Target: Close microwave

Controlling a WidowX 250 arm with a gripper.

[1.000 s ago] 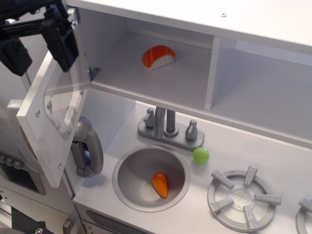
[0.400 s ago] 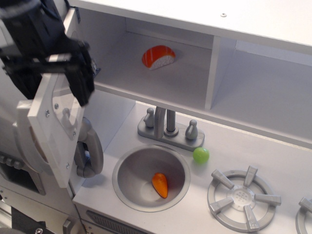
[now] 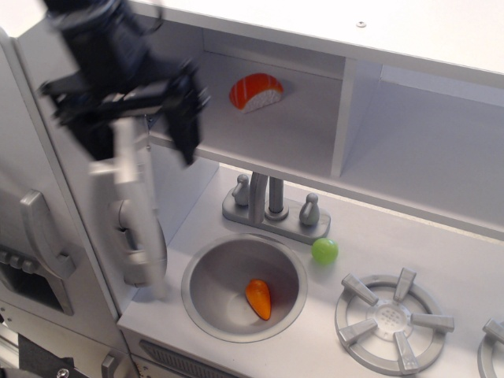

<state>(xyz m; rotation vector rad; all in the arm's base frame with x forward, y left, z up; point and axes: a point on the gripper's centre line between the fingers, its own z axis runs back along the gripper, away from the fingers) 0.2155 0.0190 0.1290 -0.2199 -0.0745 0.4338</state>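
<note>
The microwave (image 3: 268,118) is the white box compartment at the upper left, and it holds an orange and white toy sushi (image 3: 256,92). Its hinged door (image 3: 140,213) stands nearly edge-on to the camera, swung partway across the opening. My black gripper (image 3: 135,130) is motion-blurred at the door's top edge. One finger (image 3: 185,122) is on the compartment side and the other finger (image 3: 85,134) is on the outer side. The fingers are spread apart with the door between them.
Below are a round sink (image 3: 206,272) holding an orange toy (image 3: 258,298), a grey faucet (image 3: 272,201), a green ball (image 3: 324,250) and a burner (image 3: 391,319). A tall grey door with a curved handle (image 3: 43,232) is at the left. A doorless shelf cubby (image 3: 425,150) is at the right.
My gripper has swept rightward and the microwave door has swung with it, from wide open and face-on to nearly edge-on, closer to the compartment.
</note>
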